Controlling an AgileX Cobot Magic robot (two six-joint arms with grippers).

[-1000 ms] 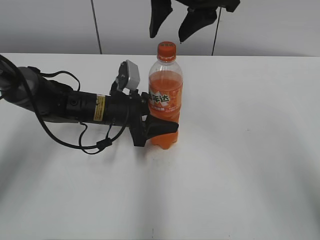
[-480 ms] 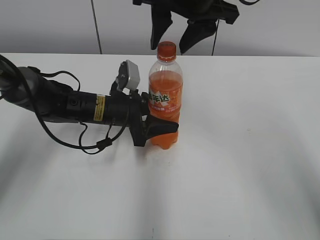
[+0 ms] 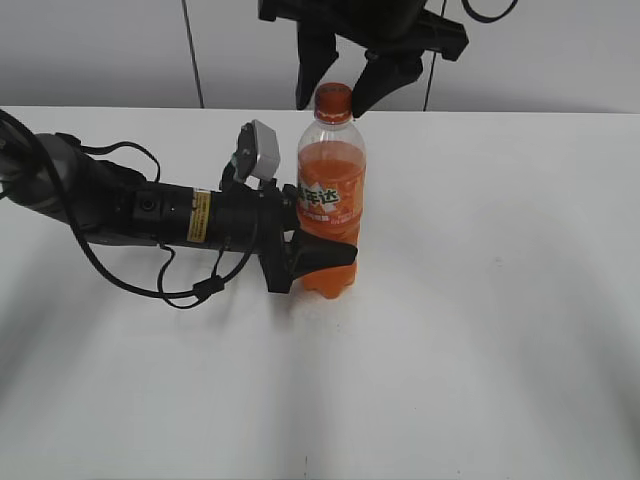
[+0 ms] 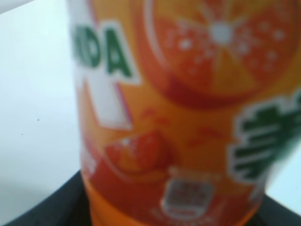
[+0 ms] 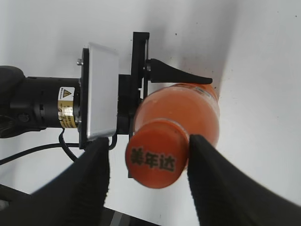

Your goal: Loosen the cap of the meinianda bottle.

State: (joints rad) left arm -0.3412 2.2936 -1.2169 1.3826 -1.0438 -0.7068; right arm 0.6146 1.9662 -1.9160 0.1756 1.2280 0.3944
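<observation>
**Operator A:** I have the meinianda bottle [image 3: 330, 205] standing upright on the white surface [image 3: 480, 330], a little left of centre in my exterior view. Its cap [image 3: 333, 101] is on the neck.

**Operator B:** What is the left tool doing?

**Operator A:** My left tool [image 3: 315, 262] reaches in level from the left and is pinching the ridged lower body of the bottle, below the label. One dark finger wraps across the front of the bottle near its base. The left wrist view is filled with the blurred orange label, so close that I get nothing sharp from it, only the dark edges of the tool at the bottom corners.

**Operator B:** And the right one?

**Operator A:** My right tool [image 3: 345, 85] hangs from above with its two black fingers [image 5: 96, 176] spread, one on each side of the cap. In the right wrist view I look straight down on the cap, with black Chinese letters on its top. The finger on the right of that view sits right against the cap's rim; the one on the left stands a little apart from it. I cannot tell whether the right-hand finger truly touches.

**Operator B:** Anything else on the surface?

**Operator A:** Only the left arm's black cables [image 3: 180, 290] trailing beside it.
</observation>
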